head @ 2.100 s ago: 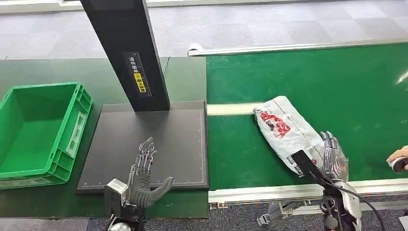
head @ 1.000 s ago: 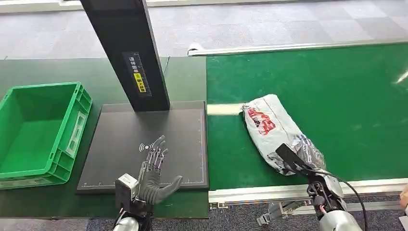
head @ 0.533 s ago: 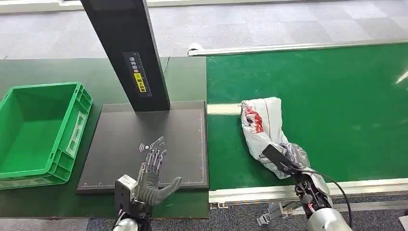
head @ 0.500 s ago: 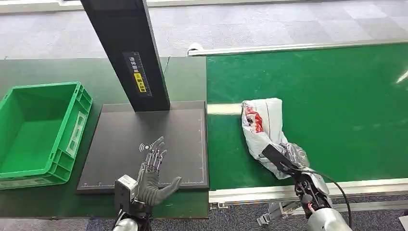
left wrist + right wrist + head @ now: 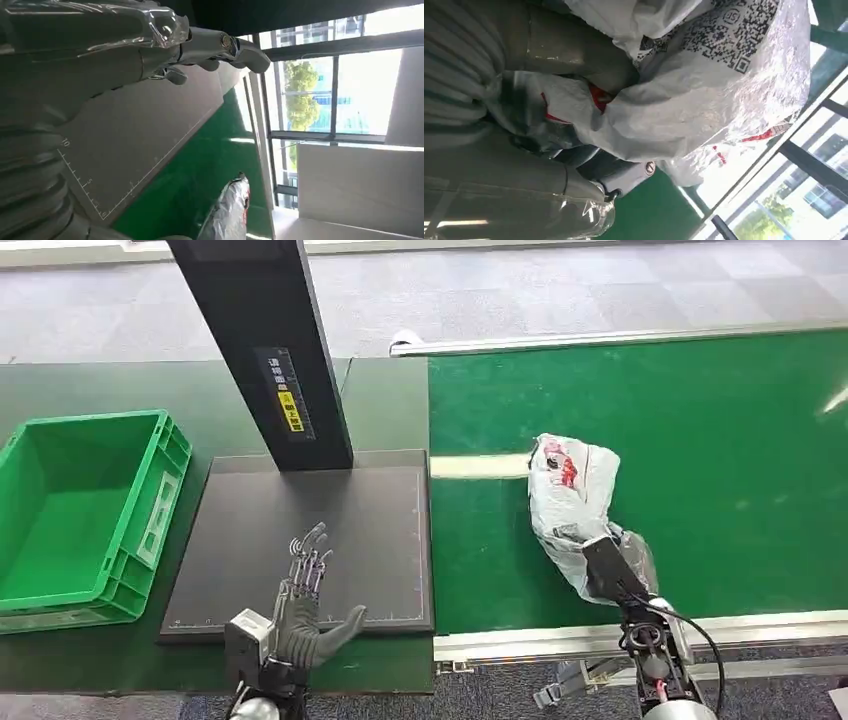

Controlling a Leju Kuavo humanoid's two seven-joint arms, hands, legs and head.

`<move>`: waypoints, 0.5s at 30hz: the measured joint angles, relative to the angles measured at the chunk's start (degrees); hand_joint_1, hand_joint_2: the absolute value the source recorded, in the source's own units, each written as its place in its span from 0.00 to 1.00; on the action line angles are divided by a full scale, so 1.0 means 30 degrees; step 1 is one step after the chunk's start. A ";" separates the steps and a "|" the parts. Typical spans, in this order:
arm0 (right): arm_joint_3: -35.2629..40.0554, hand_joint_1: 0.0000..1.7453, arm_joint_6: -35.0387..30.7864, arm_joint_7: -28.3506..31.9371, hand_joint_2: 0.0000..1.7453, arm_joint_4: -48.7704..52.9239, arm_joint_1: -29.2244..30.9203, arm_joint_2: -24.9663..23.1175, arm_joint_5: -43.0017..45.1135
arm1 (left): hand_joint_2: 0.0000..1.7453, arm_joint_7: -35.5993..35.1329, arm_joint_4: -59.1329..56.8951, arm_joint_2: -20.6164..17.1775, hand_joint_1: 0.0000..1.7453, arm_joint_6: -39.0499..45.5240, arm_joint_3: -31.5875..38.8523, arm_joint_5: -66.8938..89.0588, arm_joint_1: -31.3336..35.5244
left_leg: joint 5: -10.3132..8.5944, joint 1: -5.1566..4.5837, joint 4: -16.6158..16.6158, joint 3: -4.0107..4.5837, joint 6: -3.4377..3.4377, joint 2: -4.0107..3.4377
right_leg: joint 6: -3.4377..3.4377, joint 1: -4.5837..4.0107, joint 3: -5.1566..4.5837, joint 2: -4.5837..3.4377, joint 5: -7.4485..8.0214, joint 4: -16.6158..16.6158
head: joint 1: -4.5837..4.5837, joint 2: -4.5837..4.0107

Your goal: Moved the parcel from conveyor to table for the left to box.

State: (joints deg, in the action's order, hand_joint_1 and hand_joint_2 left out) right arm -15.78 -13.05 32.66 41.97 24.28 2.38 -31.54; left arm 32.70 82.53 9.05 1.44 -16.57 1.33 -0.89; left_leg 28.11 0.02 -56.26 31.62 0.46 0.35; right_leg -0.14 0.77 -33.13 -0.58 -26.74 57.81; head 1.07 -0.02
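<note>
One parcel [image 5: 572, 502], gripped at its near end by my right hand [image 5: 622, 570], over the green conveyor [image 5: 740, 440]. Left hand [image 5: 300, 612] empty, fingers spread above the black table [image 5: 380, 530]. I'd carry the bag level, since it sags.

A parcel-sorting workshop: green conveyor belt [image 5: 700, 440], green crate [image 5: 80, 515], black scanning stand [image 5: 265, 350]
</note>
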 measured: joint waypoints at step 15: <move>0.4986 1.00 0.0978 -0.2661 1.00 1.3346 -0.3411 -0.0284 -0.2035 | 1.00 0.0284 0.1501 -0.0168 0.00 0.0875 0.3309 0.0794 0.0085 | -0.0022 0.0006 0.0016 0.0009 -0.0007 0.0002 | 0.0003 -0.0009 0.0020 0.0027 0.0000 0.0005 | -0.0007 0.0000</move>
State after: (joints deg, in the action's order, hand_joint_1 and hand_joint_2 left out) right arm -0.82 -10.12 24.67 82.01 14.05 1.53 -37.64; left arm 33.55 87.03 8.55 4.07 -6.64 3.72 -0.64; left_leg 28.04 0.04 -56.22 31.65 0.44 0.36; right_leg -0.13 0.74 -33.07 -0.50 -26.74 57.82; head 1.05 -0.02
